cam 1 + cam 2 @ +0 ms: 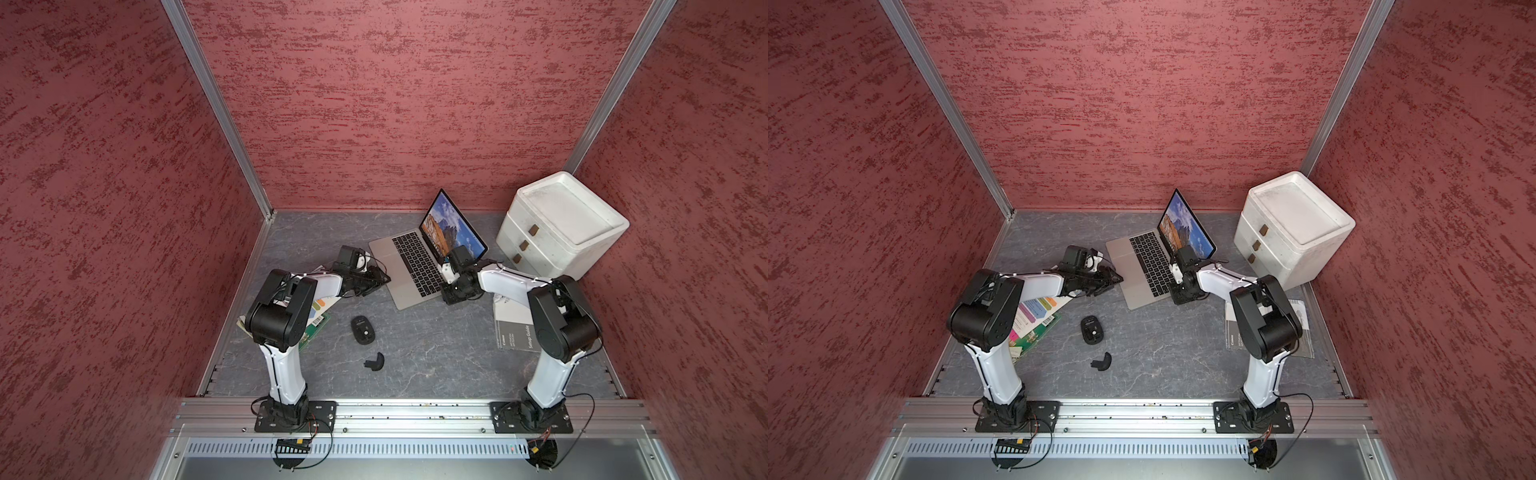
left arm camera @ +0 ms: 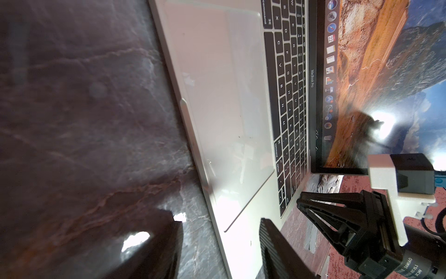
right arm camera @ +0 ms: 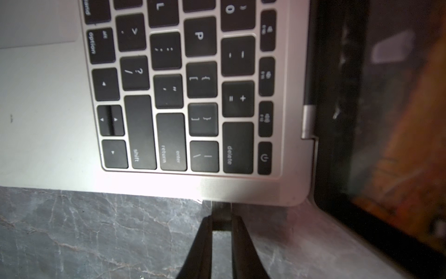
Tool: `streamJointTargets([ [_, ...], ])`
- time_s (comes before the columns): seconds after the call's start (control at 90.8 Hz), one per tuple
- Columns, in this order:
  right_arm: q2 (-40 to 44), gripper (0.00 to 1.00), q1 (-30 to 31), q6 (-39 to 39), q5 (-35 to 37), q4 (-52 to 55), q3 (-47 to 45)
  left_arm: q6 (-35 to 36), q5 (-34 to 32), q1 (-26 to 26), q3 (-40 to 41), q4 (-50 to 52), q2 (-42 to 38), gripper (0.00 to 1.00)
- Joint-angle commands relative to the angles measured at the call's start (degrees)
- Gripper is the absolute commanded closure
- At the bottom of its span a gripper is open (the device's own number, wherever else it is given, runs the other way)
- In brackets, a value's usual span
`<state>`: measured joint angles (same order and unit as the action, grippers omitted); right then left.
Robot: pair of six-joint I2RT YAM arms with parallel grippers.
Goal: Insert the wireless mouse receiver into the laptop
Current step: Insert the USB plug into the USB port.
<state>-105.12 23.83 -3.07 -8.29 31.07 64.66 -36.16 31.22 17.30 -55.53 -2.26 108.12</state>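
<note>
Above tabletop [image 3: 96, 229], right gripper [image 3: 222, 218] pinches receiver [image 3: 221, 209] at laptop [image 3: 48, 120].

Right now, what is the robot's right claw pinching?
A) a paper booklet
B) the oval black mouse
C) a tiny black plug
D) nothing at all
C: in the right wrist view the right gripper is shut on the wireless mouse receiver, a tiny black stub right at the side edge of the laptop. The mouse lies untouched.
</note>
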Motion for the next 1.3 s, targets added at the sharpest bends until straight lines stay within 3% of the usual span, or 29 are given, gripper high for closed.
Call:
streamJointTargets([
  [0.0, 0.30, 0.99, -0.46, -0.38, 1.33, -2.19, 0.88, 1.01, -2.08, -0.64, 0.13, 1.97, 2.20, 0.46],
  [1.003, -0.20, 1.00, 1.97, -0.40, 4.16, -2.19, 1.17, 1.75, -1.92, -1.30, -0.12, 2.27, 2.32, 0.46],
  [1.289, 1.64, 1.00, 2.86, -1.62, 2.85, -6.39, -0.76, 2.04, -1.87, -1.30, -0.11, 2.59, 2.36, 0.46],
])
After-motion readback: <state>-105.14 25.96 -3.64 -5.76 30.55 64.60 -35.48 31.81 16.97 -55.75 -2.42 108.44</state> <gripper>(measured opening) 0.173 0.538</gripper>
